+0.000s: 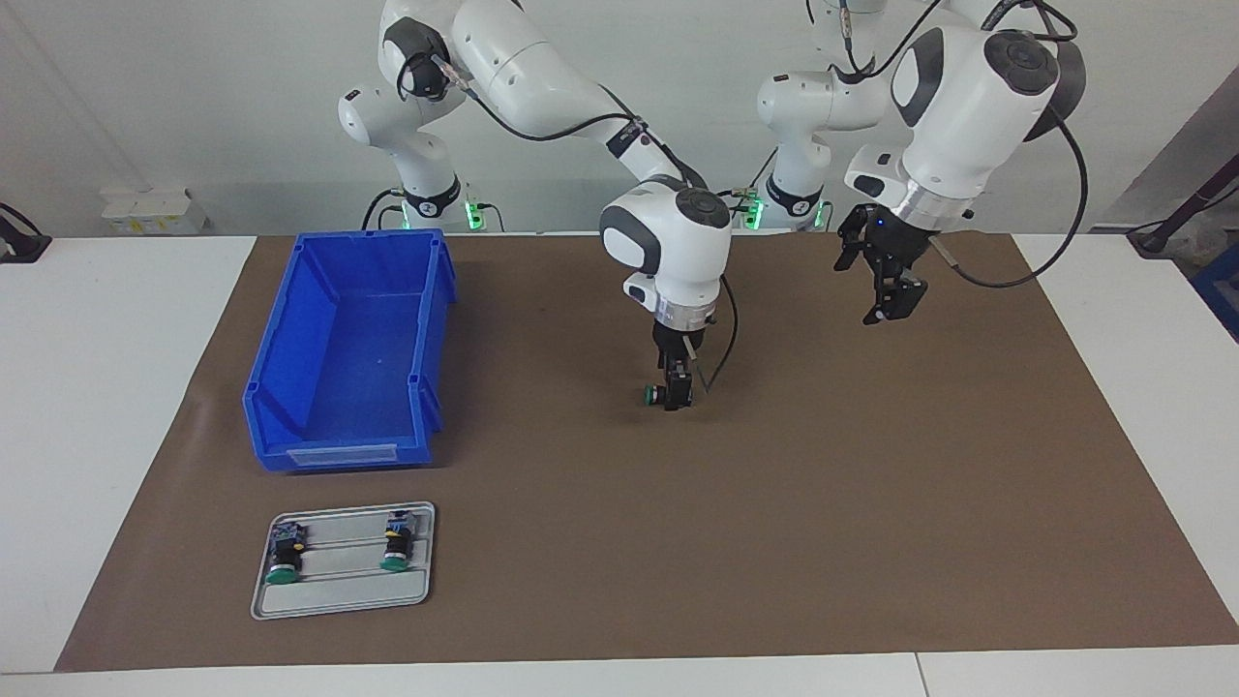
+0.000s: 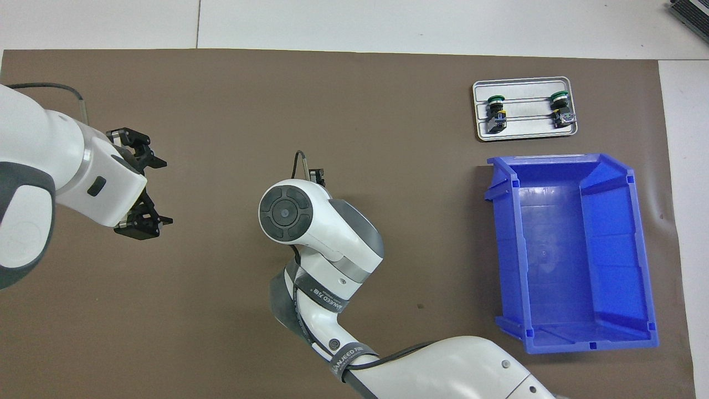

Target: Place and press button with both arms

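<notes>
A button [image 1: 654,394] with a green cap lies on its side on the brown mat [image 1: 871,503], near the middle of the table. My right gripper [image 1: 675,392] points straight down, right at the button's black body and low over the mat. In the overhead view the right arm's wrist [image 2: 285,210] covers that button. My left gripper [image 1: 871,290] hangs in the air over the mat toward the left arm's end, open and holding nothing [image 2: 160,191]. Two more buttons [image 1: 284,559] [image 1: 395,547] lie in a grey tray [image 1: 339,595].
A blue bin [image 1: 348,348] stands toward the right arm's end of the mat. The grey tray [image 2: 526,130] lies farther from the robots than the bin [image 2: 570,249]. White table [image 1: 97,387] borders the mat at both ends.
</notes>
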Robot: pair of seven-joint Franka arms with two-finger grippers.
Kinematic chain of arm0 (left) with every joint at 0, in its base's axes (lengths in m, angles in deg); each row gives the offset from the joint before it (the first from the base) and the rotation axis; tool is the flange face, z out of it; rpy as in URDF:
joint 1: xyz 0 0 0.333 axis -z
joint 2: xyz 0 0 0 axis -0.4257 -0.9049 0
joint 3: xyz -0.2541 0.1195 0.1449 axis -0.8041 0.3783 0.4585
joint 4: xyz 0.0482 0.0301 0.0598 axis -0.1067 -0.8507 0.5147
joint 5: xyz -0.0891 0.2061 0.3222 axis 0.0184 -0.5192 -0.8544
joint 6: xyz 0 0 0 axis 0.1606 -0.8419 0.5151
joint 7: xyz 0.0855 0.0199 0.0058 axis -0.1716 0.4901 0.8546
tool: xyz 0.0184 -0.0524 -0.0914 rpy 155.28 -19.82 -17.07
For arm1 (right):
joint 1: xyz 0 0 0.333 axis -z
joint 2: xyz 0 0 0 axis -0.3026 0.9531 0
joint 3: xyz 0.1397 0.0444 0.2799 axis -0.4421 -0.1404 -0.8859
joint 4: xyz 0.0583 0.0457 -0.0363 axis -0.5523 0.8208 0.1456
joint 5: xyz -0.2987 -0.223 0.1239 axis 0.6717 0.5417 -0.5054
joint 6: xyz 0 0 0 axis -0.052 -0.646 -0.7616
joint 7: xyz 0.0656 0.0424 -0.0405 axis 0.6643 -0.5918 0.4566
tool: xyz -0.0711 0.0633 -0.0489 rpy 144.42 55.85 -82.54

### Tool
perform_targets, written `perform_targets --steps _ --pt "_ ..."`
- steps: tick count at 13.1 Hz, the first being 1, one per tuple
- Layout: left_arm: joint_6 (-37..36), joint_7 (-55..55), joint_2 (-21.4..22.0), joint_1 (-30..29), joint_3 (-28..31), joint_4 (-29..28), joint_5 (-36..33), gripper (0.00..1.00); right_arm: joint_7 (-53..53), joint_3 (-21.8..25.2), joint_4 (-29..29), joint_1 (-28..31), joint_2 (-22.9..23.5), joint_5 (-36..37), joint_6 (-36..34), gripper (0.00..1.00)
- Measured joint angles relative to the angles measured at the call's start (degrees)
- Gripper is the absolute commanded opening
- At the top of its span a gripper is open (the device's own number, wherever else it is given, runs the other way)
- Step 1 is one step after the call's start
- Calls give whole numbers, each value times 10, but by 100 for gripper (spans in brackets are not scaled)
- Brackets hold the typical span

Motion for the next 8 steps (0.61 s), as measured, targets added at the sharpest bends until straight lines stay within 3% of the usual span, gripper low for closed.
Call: perform_targets --steps 5,8 --pt "114 61 -54 76 -1 -14 3 100 93 0 132 55 -120 -2 37 97" --pt "166 100 -82 114 -1 -30 3 100 186 1 173 92 -168 -32 43 97"
